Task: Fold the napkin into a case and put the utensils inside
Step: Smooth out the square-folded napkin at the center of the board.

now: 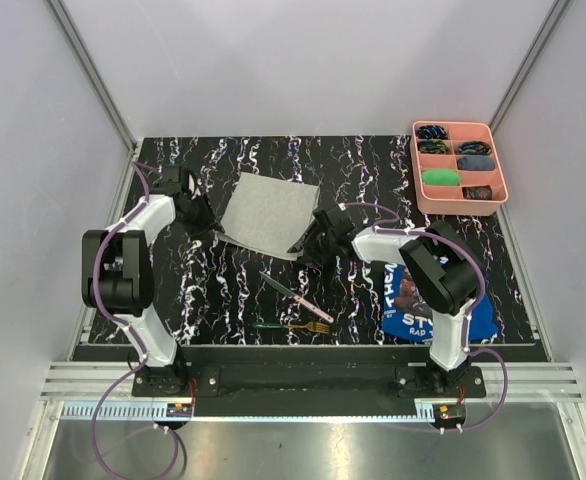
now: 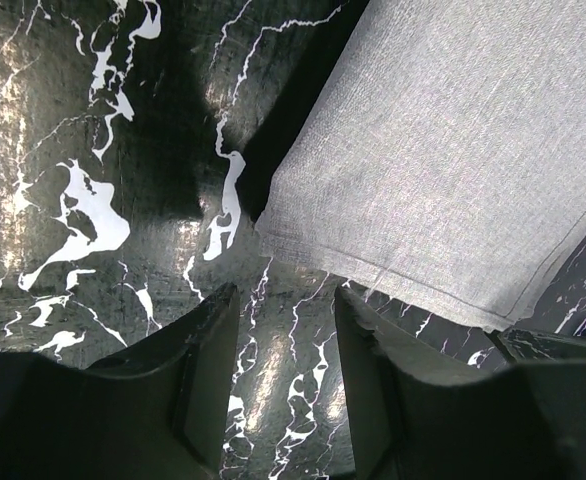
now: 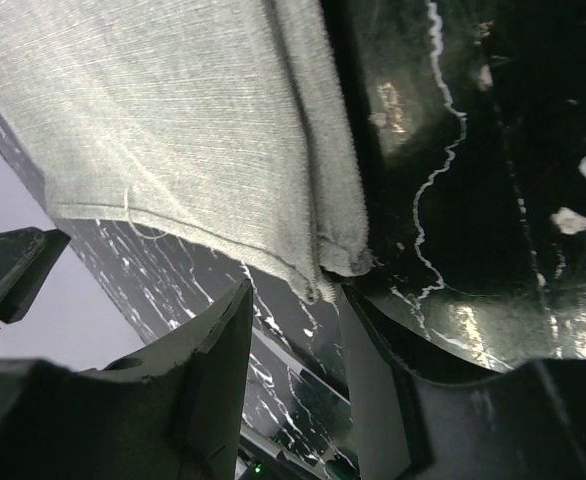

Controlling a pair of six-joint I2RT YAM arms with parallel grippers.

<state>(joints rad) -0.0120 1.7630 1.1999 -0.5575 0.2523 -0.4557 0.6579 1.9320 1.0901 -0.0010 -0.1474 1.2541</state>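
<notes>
One grey napkin (image 1: 268, 215) mid-table, between left gripper (image 1: 205, 222) and right gripper (image 1: 311, 243), fingers of both apart (nothing clamped). Nearer: one knife (image 1: 295, 296), one fork (image 1: 295, 326). Blue cloth (image 1: 413, 300) lettering, partly readable: "ST".

you've got a light grey napkin (image 1: 270, 214), plain w/ a fine woven texture, on a black table (image 1: 223, 290) streaked w/ white marble veins. nr the front edge: knife (image 1: 295, 296) w/ pink handle & dark blade, fork (image 1: 291, 326) w/ green handle & gold tines. back-right corner: salmon-pink tray (image 1: 463, 206), green, blue & dark bits (image 1: 440, 177) inside. front-right corner: blue cloth (image 1: 401, 300) w/ white lettering. your arms (image 1: 138, 225) are white & black.
</notes>
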